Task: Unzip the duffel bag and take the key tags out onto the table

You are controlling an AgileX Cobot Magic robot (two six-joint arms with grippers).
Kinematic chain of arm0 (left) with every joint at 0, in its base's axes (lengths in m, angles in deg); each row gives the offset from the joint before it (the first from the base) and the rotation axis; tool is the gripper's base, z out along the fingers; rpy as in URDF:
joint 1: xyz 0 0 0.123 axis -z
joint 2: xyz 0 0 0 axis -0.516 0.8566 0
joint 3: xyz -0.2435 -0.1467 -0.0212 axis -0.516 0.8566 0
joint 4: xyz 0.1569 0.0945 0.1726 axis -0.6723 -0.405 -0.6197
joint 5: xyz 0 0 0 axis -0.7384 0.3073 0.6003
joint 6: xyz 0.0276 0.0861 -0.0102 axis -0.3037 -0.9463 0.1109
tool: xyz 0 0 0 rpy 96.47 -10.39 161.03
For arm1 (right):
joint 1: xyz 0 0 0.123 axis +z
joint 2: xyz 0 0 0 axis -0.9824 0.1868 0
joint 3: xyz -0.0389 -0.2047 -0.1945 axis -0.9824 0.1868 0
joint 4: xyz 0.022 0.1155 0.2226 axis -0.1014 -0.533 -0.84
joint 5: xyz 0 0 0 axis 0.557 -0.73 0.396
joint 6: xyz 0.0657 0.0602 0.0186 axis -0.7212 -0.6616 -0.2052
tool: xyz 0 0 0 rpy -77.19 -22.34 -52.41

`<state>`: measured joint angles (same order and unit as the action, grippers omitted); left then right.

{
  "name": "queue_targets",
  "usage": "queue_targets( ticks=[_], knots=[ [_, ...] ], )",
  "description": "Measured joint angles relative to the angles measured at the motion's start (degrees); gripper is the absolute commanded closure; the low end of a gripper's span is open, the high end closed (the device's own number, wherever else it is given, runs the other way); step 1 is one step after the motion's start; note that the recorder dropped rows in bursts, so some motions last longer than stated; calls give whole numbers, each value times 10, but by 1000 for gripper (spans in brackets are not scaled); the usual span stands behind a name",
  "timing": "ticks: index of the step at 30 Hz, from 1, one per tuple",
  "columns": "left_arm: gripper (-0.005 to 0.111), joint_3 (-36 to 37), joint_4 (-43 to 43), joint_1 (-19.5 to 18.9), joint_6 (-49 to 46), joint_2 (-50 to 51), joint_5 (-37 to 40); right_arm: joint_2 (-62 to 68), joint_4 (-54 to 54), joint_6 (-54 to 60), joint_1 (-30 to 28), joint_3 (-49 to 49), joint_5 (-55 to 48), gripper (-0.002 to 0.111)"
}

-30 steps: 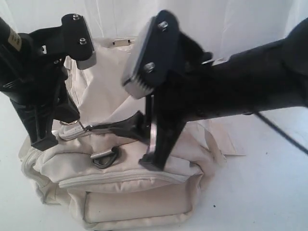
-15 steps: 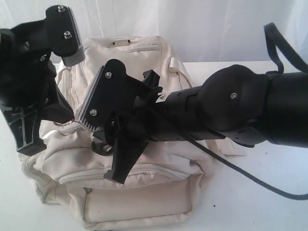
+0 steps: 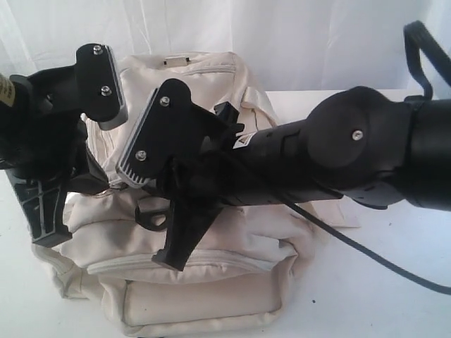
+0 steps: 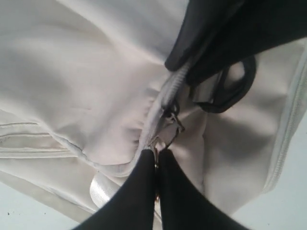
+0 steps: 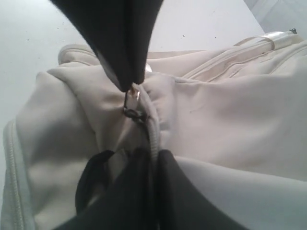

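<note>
The cream duffel bag [image 3: 211, 282] lies on the white table [image 3: 394, 296]. My left gripper [image 4: 157, 154] is shut on the metal zipper pull [image 4: 169, 125] of the top zip. My right gripper [image 5: 153, 160] reaches across and is shut on the zip seam [image 5: 152, 125] just behind that pull, next to the black D-ring [image 5: 88, 182]. In the exterior view both grippers meet over the bag's left top, the left gripper [image 3: 99, 184] beside the right gripper [image 3: 169, 204]. The zip looks closed. No key tags show; they are hidden.
A white curtain [image 3: 296, 42] hangs behind the table. A black cable [image 3: 380, 260] runs from the right arm over the tabletop on the right. A zipped front pocket [image 3: 197, 299] faces the near edge.
The right arm has swung down and to the left from above the bag, and its fingers now pinch the zip seam. The left gripper has kept its hold on the pull, shifting only slightly.
</note>
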<state>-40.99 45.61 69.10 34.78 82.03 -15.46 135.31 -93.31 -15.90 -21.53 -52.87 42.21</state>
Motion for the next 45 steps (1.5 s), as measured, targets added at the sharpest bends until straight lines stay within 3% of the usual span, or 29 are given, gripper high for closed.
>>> queue_targets(
  ticks=[11, 17, 23, 35, 41, 45],
  knots=[
    [107, 1, -27, 0, 25, 0, 1, -9, 307, -309, -11, -5, -121, 108],
    [107, 17, -40, 0, 43, 0, -18, -20, 344, -352, -11, -9, -170, 108],
    [107, 48, -118, 0, 115, 0, -63, -32, 385, -391, -13, -10, -220, 108],
    [107, 50, -114, 6, 158, 0, -110, -38, 635, -602, -17, -16, -324, 108],
    [107, 50, -79, 7, 161, 0, -153, -51, 627, -636, -69, -16, -316, 107],
    [107, 50, -75, 7, 161, 0, -154, -51, 570, -633, -74, -14, -313, 89]
  ],
)
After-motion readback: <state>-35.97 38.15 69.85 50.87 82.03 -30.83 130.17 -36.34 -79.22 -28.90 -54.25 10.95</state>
